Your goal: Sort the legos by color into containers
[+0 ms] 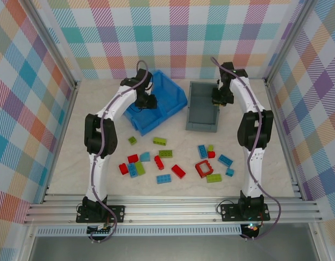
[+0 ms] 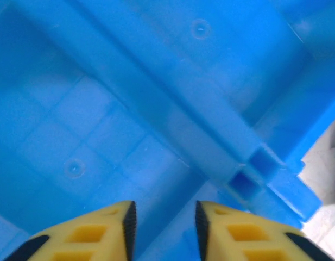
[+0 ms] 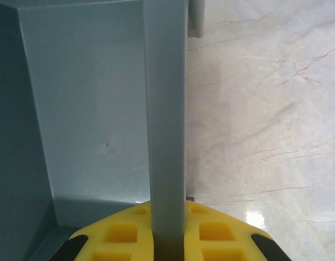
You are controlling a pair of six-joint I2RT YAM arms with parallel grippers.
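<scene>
Legos point(image 1: 178, 171) in red, light blue and lime green lie scattered on the table point(image 1: 276, 163) across the lower middle of the top view, below the blue bin point(image 1: 170, 98) and the grey bin point(image 1: 202, 109) just right of it. The left end effector point(image 2: 163, 215) hangs over the blue bin's divider, fingers a little apart and gripping nothing (just blue plastic beneath), while the right end effector point(image 3: 168, 209) is clamped tight on the grey bin's side wall.
</scene>
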